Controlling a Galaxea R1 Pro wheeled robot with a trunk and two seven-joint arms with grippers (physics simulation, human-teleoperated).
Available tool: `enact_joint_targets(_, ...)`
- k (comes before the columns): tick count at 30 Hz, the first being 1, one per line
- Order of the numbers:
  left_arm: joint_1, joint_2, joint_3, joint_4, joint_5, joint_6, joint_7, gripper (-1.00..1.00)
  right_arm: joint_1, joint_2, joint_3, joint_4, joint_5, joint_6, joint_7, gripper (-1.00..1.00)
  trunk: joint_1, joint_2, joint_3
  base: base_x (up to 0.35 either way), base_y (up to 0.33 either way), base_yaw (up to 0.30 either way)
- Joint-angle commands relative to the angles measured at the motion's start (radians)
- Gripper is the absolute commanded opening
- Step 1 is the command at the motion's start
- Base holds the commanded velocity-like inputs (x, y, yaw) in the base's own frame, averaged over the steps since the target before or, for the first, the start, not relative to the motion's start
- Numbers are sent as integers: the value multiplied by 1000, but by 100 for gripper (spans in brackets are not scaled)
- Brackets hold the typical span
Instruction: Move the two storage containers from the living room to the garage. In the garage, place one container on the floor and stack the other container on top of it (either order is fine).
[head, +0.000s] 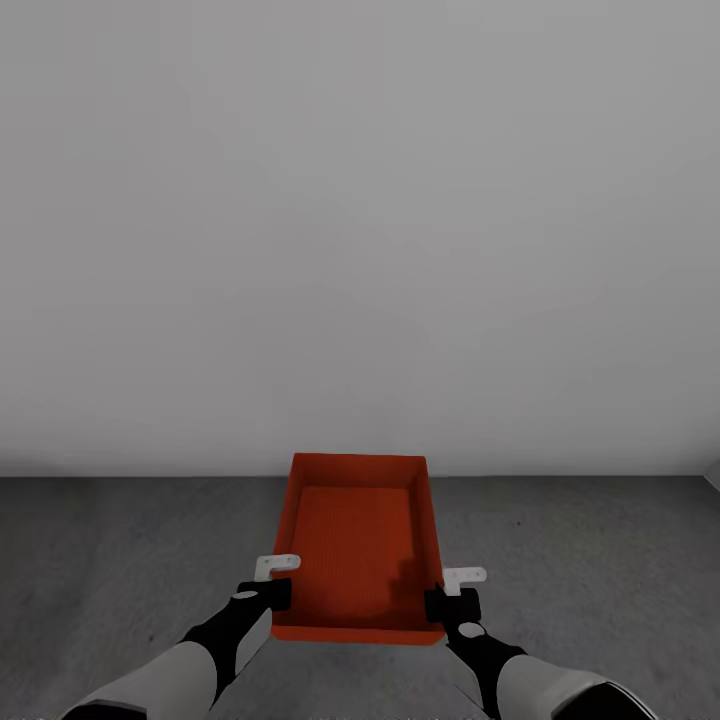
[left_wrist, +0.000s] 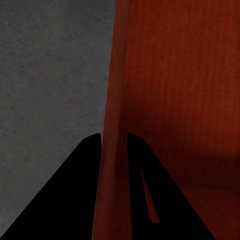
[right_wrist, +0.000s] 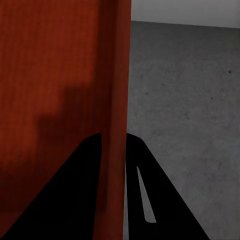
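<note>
1. Storage container (head: 358, 545): orange-red, topless, held level above the floor (head: 120, 560) at 6 o'clock in the head view, its far end toward the pale grey wall (head: 360, 220).
2. Left gripper (head: 280, 578): clamped on the container's left side wall at 7 o'clock; the left wrist view shows one finger on each face of that wall (left_wrist: 112, 150).
3. Right gripper (head: 450, 590): clamped on the right side wall (right_wrist: 116, 125) at 5 o'clock, fingers straddling it.
4. Floor: dark grey concrete under the container.

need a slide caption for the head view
Both grippers, left and right, clamp the side walls of an orange-red storage container above the grey concrete floor.
</note>
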Motion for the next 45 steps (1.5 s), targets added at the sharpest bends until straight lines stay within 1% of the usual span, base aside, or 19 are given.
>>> enact_joint_targets(1,-1,6,14,-6,0,6,11,-100,0,0,-20,3,-12,-3,-2,-100,0,-1,-3,0,0,0)
enact_joint_targets(45,-1,7,15,-6,0,6,11,-100,-1,0,-21,3,-12,-3,-1,-100,0,-1,-73,0,0,0)
